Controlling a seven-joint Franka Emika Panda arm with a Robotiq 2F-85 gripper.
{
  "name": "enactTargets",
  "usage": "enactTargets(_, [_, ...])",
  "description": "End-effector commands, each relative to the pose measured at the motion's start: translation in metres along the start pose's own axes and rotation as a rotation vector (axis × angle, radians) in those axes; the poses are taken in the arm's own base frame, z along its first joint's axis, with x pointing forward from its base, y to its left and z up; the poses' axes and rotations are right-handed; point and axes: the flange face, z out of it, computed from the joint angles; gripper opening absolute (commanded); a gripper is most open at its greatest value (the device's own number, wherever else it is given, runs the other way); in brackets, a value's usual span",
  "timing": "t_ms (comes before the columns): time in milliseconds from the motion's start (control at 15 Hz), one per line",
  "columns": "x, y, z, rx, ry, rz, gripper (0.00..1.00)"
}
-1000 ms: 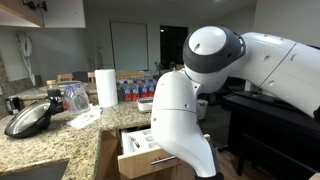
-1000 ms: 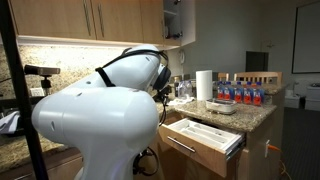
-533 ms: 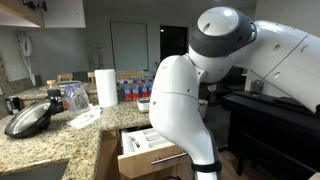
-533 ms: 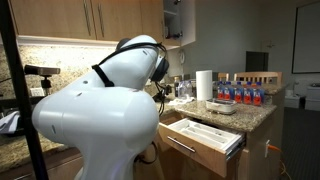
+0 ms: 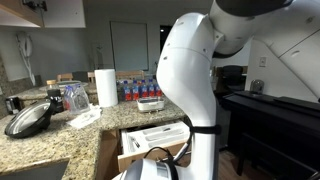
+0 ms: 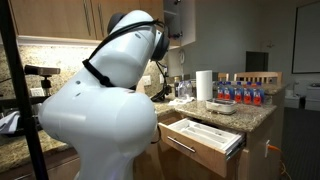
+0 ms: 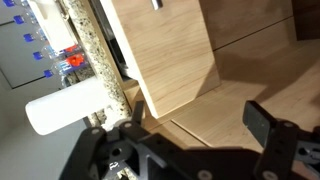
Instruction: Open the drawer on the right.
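Note:
The drawer (image 5: 150, 140) stands pulled out under the granite counter, and its white inside with a divided tray shows in both exterior views (image 6: 205, 133). Its silver bar handle (image 6: 196, 151) runs along the tan wood front. In the wrist view the tan drawer front (image 7: 165, 50) fills the top middle, with a bit of the handle (image 7: 155, 4) at the top edge. My gripper (image 7: 190, 150) is open and empty, clear of the drawer front, with wood panel behind it. The white arm (image 5: 195, 70) hides the gripper in the second exterior view.
The granite counter (image 5: 60, 135) holds a paper towel roll (image 5: 105, 87), water bottles (image 5: 135, 90), a black pan lid (image 5: 28, 118) and a small container. A dark table (image 5: 270, 120) stands close beside the arm. Upper cabinets (image 6: 90, 20) hang above.
The arm's big joint has risen and swung upward in both exterior views, with the wrist rising but still low in front of the drawer. The drawer stays open and has not moved.

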Motion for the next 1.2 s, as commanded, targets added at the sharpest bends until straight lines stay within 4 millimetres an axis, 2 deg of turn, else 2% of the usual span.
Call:
enactTargets(0, [0.017, 0.055, -0.003, 0.005, 0.029, 0.010, 1.00])
enactTargets(200, [0.040, 0.091, 0.005, -0.006, 0.019, 0.062, 1.00])
enactTargets(333, [0.057, 0.122, 0.017, -0.002, -0.038, 0.118, 1.00])
enactTargets(600, [0.089, 0.192, 0.036, 0.123, -0.207, 0.253, 1.00])
enactTargets(933, [0.111, 0.276, 0.062, 0.318, -0.403, 0.333, 1.00])
enactTargets(1133, [0.120, 0.312, 0.070, 0.450, -0.499, 0.403, 1.00])
